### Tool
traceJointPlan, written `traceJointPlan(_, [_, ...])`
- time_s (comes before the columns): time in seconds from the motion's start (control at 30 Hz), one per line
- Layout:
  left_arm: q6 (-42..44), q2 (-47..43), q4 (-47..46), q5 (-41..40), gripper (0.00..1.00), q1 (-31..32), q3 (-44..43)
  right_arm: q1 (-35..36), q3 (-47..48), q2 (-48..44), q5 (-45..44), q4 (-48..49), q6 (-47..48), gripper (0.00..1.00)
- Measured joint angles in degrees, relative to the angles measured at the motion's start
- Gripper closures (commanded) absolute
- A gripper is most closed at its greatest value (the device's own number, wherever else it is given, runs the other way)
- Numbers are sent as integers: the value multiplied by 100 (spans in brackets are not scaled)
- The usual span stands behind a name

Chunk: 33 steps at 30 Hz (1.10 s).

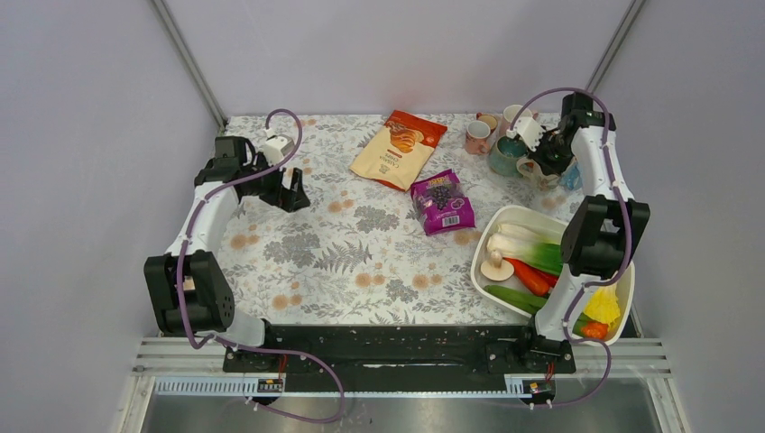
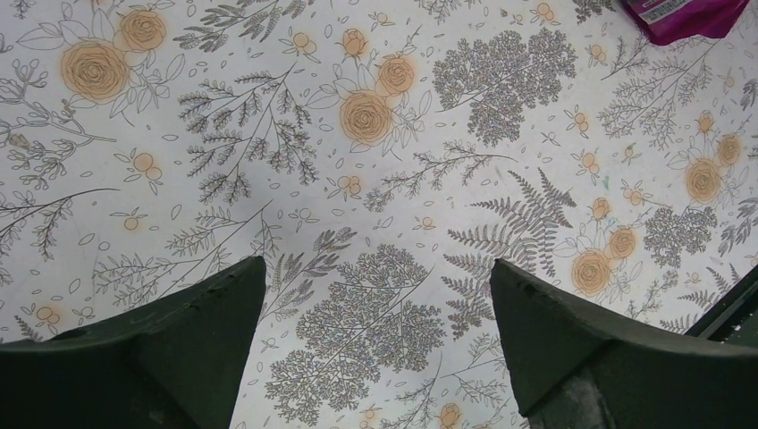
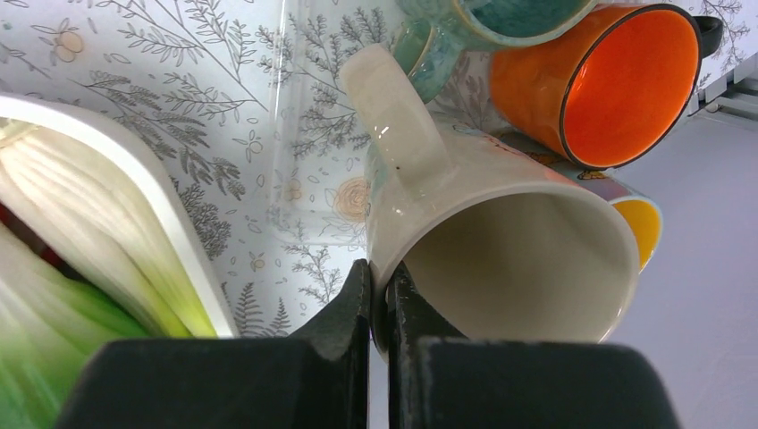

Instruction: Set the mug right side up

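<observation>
A cream mug (image 3: 501, 241) is upright or nearly so, its mouth facing the right wrist camera and its handle pointing sideways. My right gripper (image 3: 380, 273) is shut on its rim, one finger inside the mouth and one outside. From above, this mug (image 1: 539, 173) and the right gripper (image 1: 547, 162) sit at the far right of the table, among other mugs. Whether the mug rests on the cloth is unclear. My left gripper (image 2: 375, 268) is open above the flowered cloth, with nothing between its fingers, at the far left (image 1: 290, 191).
An orange mug (image 3: 617, 80), a teal mug (image 3: 501, 18) and a yellow-lined mug (image 3: 642, 228) crowd right behind the held one. A pink mug (image 1: 476, 137) stands further left. A white tray (image 1: 505, 216) of vegetables lies close by. Two snack bags, orange (image 1: 397, 149) and purple (image 1: 442, 202), lie mid-table.
</observation>
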<state>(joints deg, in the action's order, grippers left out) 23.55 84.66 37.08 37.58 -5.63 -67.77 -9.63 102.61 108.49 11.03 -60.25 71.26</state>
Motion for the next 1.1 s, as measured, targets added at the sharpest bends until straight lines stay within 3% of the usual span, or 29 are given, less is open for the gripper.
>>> traceJointPlan(0.6, [-2,0,59,-63,1,-44,-48,-247,-483,223,107,629,260,98])
traceJointPlan(0.73, [0,0,59,-68,1,-44,-48,-249,-496,219,116,640,225,55])
traceJointPlan(0.93, [-2,0,61,-70,1,-44,-48,-249,-787,136,59,1471,330,22])
traceJointPlan(0.97, [0,0,61,-68,1,-44,-48,-249,-861,90,52,1580,334,3])
traceJointPlan(1.1, [-2,0,59,-68,1,-44,-48,-249,-1156,-188,44,1939,352,1])
